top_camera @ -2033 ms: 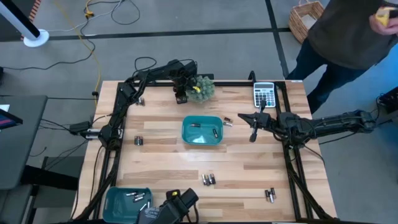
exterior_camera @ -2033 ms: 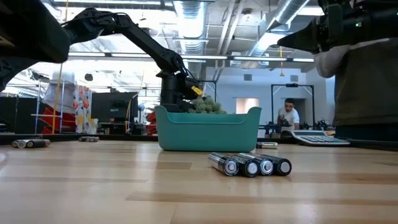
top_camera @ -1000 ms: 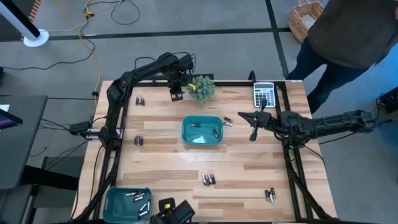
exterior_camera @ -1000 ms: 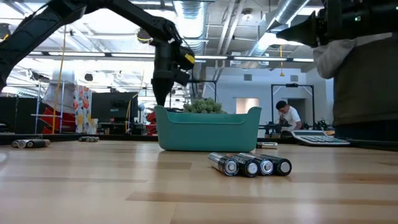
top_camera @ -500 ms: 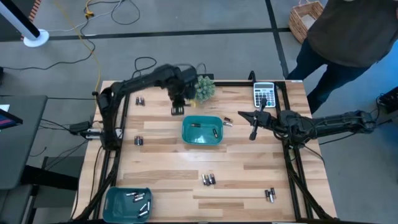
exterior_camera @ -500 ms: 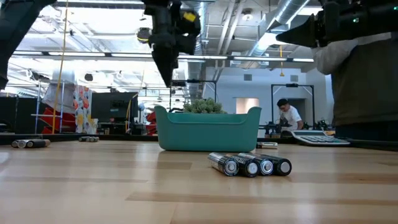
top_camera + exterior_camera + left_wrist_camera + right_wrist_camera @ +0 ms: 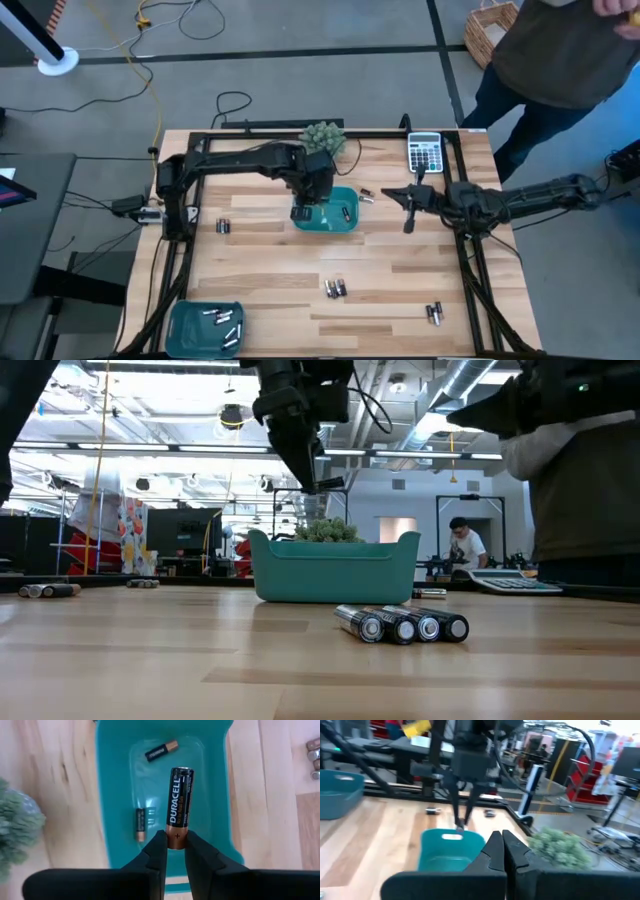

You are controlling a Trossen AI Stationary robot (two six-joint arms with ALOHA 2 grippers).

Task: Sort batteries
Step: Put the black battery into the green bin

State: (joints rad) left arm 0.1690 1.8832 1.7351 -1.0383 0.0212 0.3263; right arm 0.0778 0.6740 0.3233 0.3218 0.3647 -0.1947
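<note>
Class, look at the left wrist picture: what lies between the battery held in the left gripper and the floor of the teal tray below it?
Nothing but air: the left gripper holds the battery above the teal tray, whose floor carries two loose batteries off to the side.

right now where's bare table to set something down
Bare wood lies between the centre tray and the battery cluster, and in the table's left middle below the group of three. Crowded: the far edge, with the plant and calculator.
</note>
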